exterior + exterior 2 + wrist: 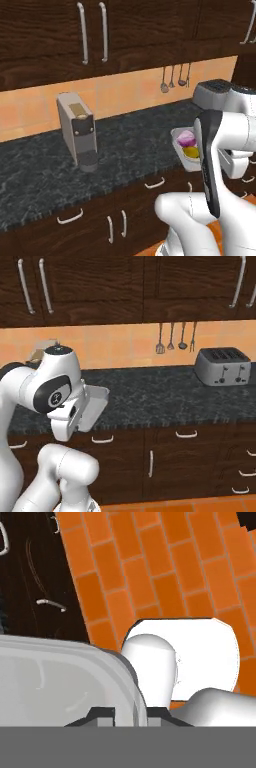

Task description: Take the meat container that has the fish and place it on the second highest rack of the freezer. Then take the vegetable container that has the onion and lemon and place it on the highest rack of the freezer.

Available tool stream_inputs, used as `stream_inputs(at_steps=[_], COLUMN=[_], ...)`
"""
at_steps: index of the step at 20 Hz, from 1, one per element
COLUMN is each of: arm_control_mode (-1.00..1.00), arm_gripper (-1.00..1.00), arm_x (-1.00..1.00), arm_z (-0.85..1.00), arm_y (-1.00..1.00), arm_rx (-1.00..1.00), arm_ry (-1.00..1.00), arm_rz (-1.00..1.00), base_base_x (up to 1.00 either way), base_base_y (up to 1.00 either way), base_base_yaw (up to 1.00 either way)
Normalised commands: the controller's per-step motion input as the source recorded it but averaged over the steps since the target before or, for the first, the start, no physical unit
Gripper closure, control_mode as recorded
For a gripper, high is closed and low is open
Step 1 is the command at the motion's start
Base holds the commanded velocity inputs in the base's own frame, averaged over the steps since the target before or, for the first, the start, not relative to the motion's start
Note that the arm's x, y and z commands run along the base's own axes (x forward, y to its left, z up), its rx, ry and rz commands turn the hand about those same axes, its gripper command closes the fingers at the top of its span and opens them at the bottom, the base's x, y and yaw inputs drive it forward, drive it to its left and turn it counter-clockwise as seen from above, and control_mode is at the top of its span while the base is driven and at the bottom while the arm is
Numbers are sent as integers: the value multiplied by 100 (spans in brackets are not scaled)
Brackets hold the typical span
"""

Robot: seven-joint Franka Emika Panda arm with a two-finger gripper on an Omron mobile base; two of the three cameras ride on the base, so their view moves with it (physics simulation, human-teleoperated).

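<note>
Presently listed: one vegetable container, a shallow see-through tray, carried off the bench beside the robot's forearm in the left base view; contents one purple onion and one yellow lemon, lying side by side and touching. In the right base view the same tray shows its pale underside and rim, tilted up somewhat, just beside the wrist. Gripper: jaws nearly closed, pinching the tray's rim between them (the hand view shows the wall of the tray running into the gap between the two dark tips). Also on the bench: one grey coffee machine to the left, one silver toaster to the right; four utensils hang on the tiled wall above. Dark cabinets above and drawers below; orange brick floor under the hand. Step in hand, as judged: carrying this tray toward the freezer's highest rack. Handling advice: a rim pinch leaves the load hanging off one edge, so keep the tray level and swing slowly, or the round onion and lemon may roll out; clear the bench edge before turning, and slide the tray fully onto the rack before letting go.
</note>
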Motion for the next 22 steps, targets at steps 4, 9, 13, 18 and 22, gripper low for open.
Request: stream_inputs(at_steps=[4, 9, 13, 18, 22], arm_control_mode=[100, 100, 100, 100, 100], arm_gripper=[100, 100, 100, 100, 100], arm_x=[0, 0, 0, 0, 0], arm_z=[0, 0, 0, 0, 0], arm_y=[0, 0, 0, 0, 0], arm_rx=[0, 0, 0, 0, 0], arm_ry=[0, 0, 0, 0, 0], arm_rz=[0, 0, 0, 0, 0], base_base_x=[0, 0, 0, 0, 0], base_base_y=[-51, -51, -53, -53, -56], base_base_yaw=[-79, -81, -80, -80, -78])
